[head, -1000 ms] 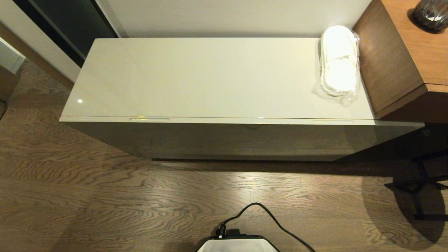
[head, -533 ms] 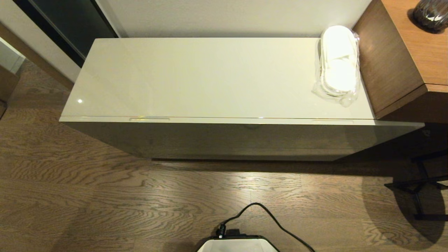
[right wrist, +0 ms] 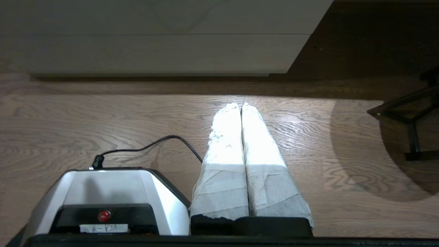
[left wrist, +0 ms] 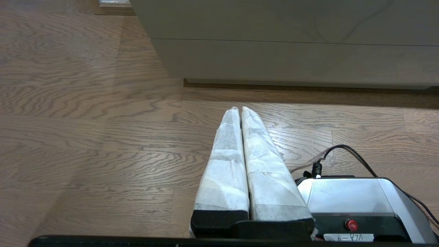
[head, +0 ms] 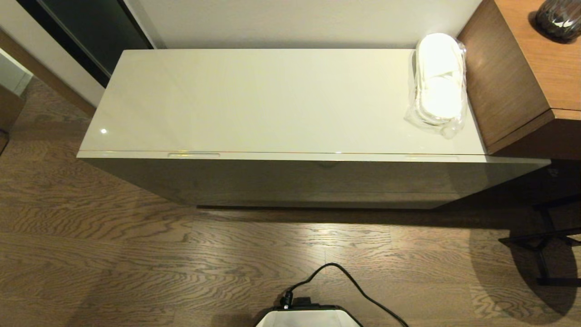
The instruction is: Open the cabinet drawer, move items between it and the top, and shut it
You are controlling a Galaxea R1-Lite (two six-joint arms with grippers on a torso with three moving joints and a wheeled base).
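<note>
The cabinet drawer (head: 313, 156) is pushed in, its two handle slots (head: 194, 155) showing along the front rim under the glossy cream top (head: 254, 100). White slippers in clear wrap (head: 438, 84) lie at the top's far right end. The pouch and the tissue pack are out of view. Neither arm shows in the head view. My left gripper (left wrist: 239, 109) hangs shut and empty over the floor before the cabinet front (left wrist: 291, 58). My right gripper (right wrist: 241, 105) is likewise shut and empty above the floor.
A brown wooden desk (head: 522, 68) butts against the cabinet's right end, with a dark vase (head: 557, 18) on it. My base (head: 308, 317) and its black cable (head: 349, 277) sit on the wooden floor. A black stand (head: 544, 236) is at the right.
</note>
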